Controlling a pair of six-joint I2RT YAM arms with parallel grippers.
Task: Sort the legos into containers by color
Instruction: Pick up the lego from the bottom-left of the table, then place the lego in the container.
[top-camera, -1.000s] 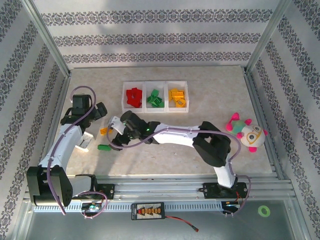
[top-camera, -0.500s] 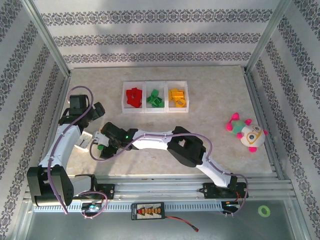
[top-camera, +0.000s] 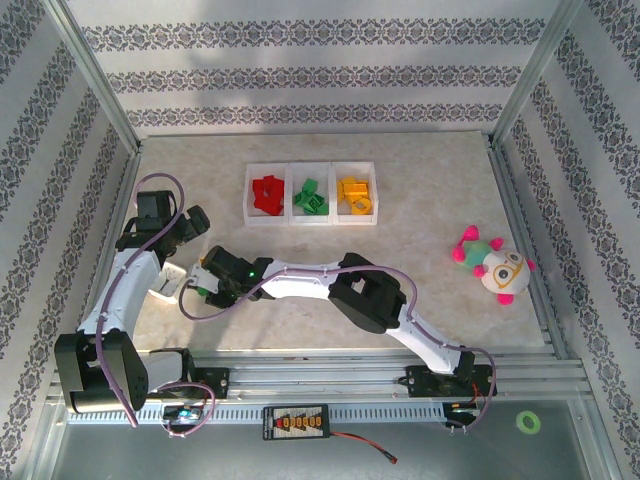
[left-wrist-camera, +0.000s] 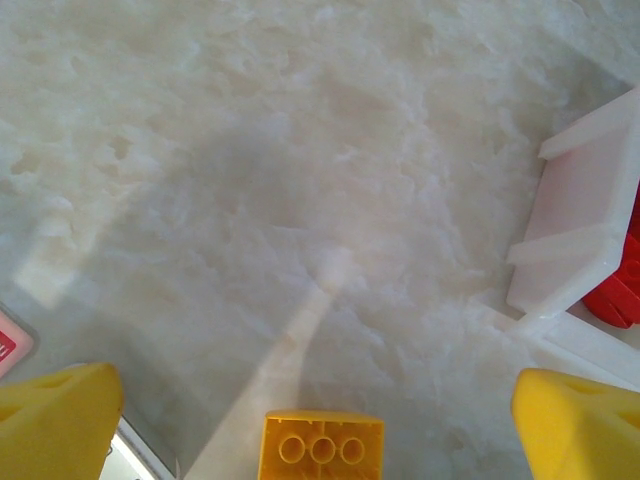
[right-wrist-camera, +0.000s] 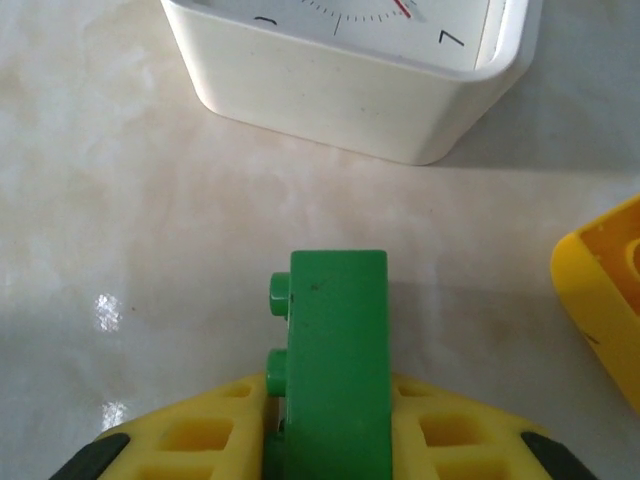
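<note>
Your right gripper (right-wrist-camera: 325, 425) slid left and pinched the green lego (right-wrist-camera: 337, 340), ready for its bin; your left gripper (left-wrist-camera: 320, 400) stayed wide open.

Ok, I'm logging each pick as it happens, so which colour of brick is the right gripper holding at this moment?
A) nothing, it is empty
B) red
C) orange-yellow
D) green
D: the right wrist view shows a green brick clamped upright in the right gripper, studs facing left, just above the pale tabletop.
</note>
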